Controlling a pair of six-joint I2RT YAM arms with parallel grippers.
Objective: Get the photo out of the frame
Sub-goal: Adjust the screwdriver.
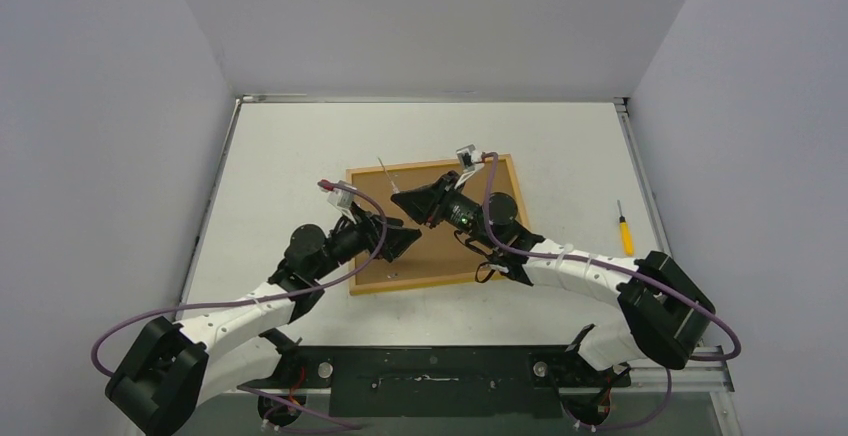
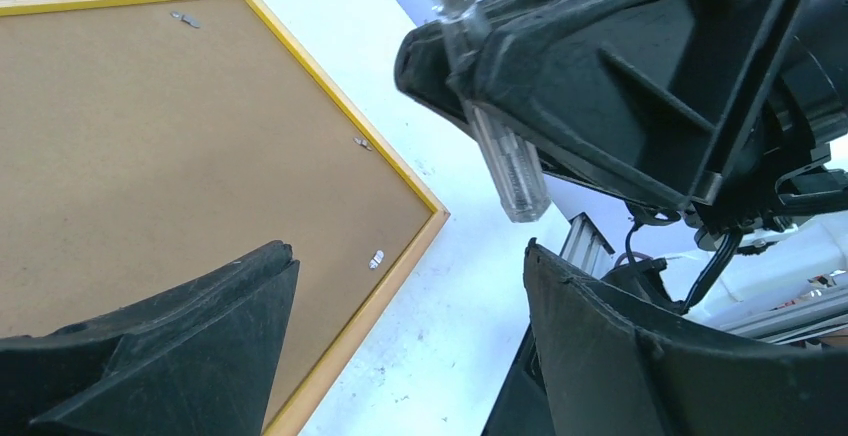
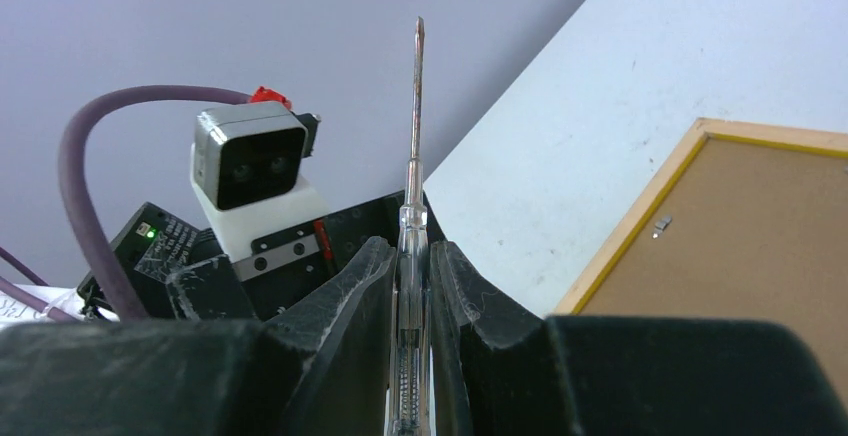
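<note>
The frame (image 1: pixel 437 251) lies face down on the table, brown backing up, with small metal tabs (image 2: pixel 376 258) along its edge. It also shows in the left wrist view (image 2: pixel 150 136) and the right wrist view (image 3: pixel 760 226). The photo is hidden under the backing. My right gripper (image 1: pixel 400 198) hovers over the frame's left part. It (image 3: pixel 412 256) is shut on a clear-handled screwdriver (image 3: pixel 416 106) whose shaft points away from the jaws. My left gripper (image 1: pixel 412 239) is open and empty (image 2: pixel 408 251) just below the right one, over the frame's left part.
A small yellow-handled screwdriver (image 1: pixel 625 231) lies on the table to the right of the frame. The two grippers are very close together; the left wrist camera (image 3: pixel 245 171) sits to the left of the screwdriver. Grey walls enclose the white table (image 1: pixel 300 156).
</note>
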